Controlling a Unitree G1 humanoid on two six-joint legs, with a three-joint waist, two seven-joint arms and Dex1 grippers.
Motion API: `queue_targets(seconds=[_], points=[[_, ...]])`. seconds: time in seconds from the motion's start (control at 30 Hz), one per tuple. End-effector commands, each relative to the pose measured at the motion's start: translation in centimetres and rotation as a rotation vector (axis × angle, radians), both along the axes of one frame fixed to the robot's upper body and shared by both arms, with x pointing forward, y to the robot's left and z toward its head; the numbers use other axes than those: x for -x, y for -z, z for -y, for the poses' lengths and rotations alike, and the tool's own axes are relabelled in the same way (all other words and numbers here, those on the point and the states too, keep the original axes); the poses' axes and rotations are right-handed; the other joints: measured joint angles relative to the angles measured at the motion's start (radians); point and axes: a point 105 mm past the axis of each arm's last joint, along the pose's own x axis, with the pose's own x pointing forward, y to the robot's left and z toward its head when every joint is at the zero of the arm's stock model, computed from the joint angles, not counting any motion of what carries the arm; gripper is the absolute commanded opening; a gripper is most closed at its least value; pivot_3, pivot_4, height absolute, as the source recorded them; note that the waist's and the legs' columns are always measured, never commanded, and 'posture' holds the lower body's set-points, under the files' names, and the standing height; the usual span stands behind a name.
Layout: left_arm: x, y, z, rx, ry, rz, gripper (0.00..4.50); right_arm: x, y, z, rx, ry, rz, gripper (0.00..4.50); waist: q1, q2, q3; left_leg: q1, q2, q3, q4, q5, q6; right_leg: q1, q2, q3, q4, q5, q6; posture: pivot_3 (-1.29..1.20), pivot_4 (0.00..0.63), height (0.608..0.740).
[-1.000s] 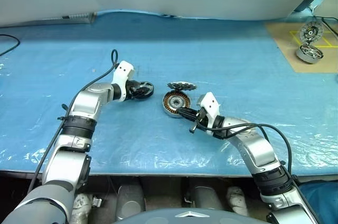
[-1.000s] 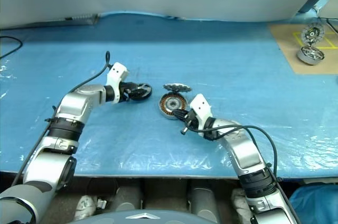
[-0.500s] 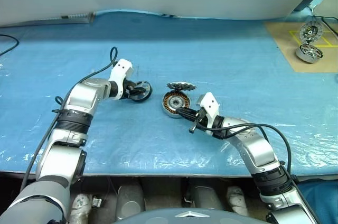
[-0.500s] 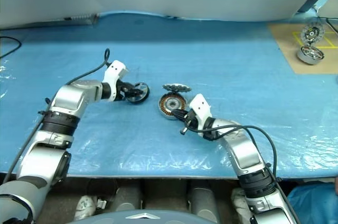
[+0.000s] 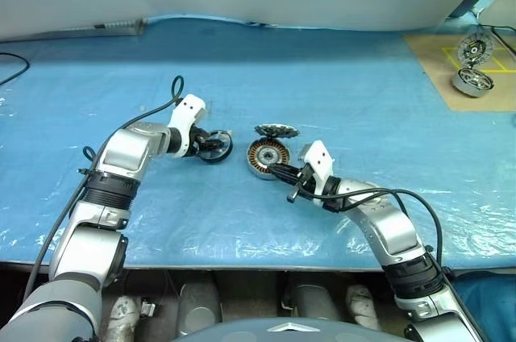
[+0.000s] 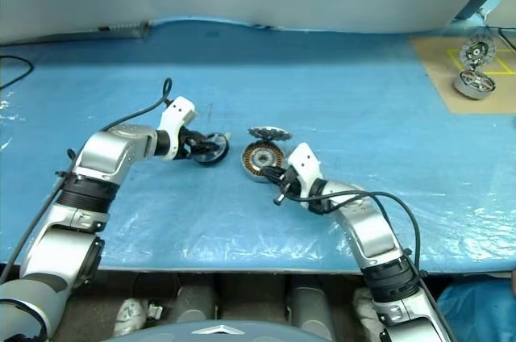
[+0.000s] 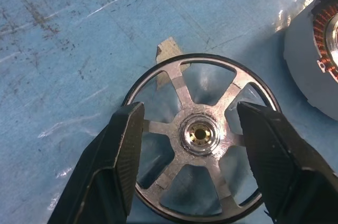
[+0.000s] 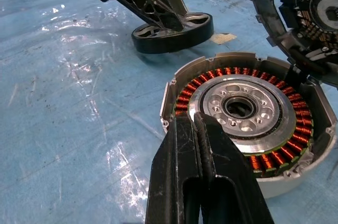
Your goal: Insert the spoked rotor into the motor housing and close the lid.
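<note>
Right hand fingers pressed together, no gap, tips resting on the near rim of the motor housing, centre-right of frame. Housing lies flat on the blue tabletop, copper windings ringing a silver hub with a dark hole. Lid at upper right, tilted, toothed edge leaning on the housing's far side. Spoked rotor at upper centre, clamped between the left hand's black fingers.

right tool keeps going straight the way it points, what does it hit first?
Probably the motor housing: the shut right tool already hangs over its near rim, aimed at the copper windings. Contact is unclear.
</note>
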Motion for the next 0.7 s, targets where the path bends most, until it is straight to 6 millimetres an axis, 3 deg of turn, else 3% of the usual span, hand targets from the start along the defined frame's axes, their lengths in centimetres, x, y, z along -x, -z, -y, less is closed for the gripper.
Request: queue_targets(seconds=[0.03,0.13,0.23,0.37,0.7], points=[[0.2,1.1,-0.2,-0.024,0.003,-0.034,2.92,0.0,-1.1,-0.4,-0.017,-0.015,0.042,0.00,0.000,0.000,0.000,0.000,0.000,0.000,0.000,0.000,0.000,0.000,0.000,0.000,0.000,0.000,0.000,0.00,0.150,0.740],[0.1,1.1,-0.2,-0.025,0.009,-0.032,2.92,0.0,-1.1,-0.2,-0.015,-0.009,0.043,0.00,0.000,0.000,0.000,0.001,0.000,0.000,0.000,0.000,0.000,0.001,0.000,0.000,0.000,0.000,0.000,0.00,0.150,0.740],[0.0,1.1,-0.1,-0.027,0.016,-0.031,2.44,0.0,-1.1,-0.2,-0.015,-0.006,0.044,0.00,0.000,0.000,0.000,0.001,0.000,0.000,0.000,0.000,0.000,0.001,0.000,0.000,0.000,0.000,0.000,0.00,0.150,0.740],[-0.1,1.0,-0.1,-0.030,0.019,-0.027,1.25,0.0,-1.1,-0.1,-0.016,-0.004,0.044,0.00,0.001,0.002,-0.001,0.001,0.000,0.000,0.000,0.000,0.000,0.001,0.000,0.000,0.000,0.000,0.000,0.00,0.150,0.740],[-0.2,0.0,-0.8,-0.019,0.023,0.017,1.25,0.0,-1.5,-0.1,-0.024,-0.007,0.054,0.00,0.001,0.002,-0.001,0.002,0.000,0.000,-0.001,0.000,0.000,0.002,0.000,0.000,-0.001,0.000,0.000,0.00,0.150,0.740]])
